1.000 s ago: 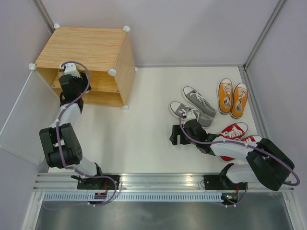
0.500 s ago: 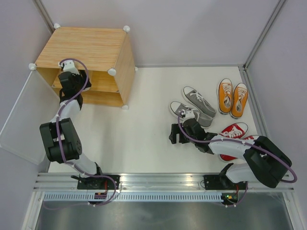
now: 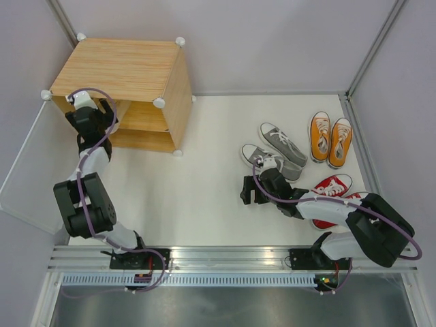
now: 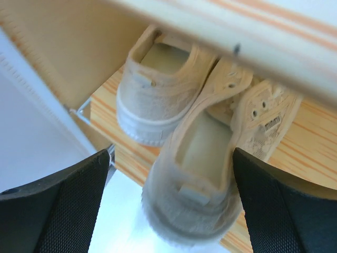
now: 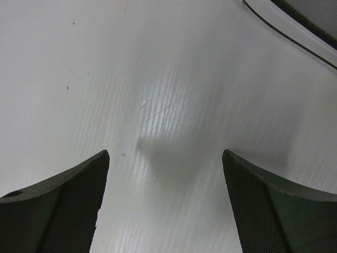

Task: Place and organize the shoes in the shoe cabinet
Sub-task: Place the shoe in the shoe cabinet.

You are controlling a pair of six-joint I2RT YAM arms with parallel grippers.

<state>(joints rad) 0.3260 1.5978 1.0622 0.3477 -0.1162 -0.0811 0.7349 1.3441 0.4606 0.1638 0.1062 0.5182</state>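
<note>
Two cream canvas lace-up sneakers [image 4: 152, 100] lie side by side, heels outward, on a wooden board inside the light-wood cube shoe cabinet [image 3: 129, 68]. The nearer one's heel juts past the board's front edge. This is the upper level of the cabinet.

The left gripper [image 4: 171, 158] is at the cabinet's open front. Its jaws are spread wide, with a black finger [image 4: 63, 211] on either side of the nearer sneaker, and it is not gripping.

The white hinged door panel [image 3: 30, 170] stands swung open to the left.

The right gripper [image 3: 248, 196] hovers over the white table [image 3: 204, 157], jaws wide, with nothing between them.

The grey pair [image 3: 281, 142] and orange pair [image 3: 320, 136] stand on the table to the right. The red pair [image 3: 334, 184] is partly hidden beneath the right arm.
</note>
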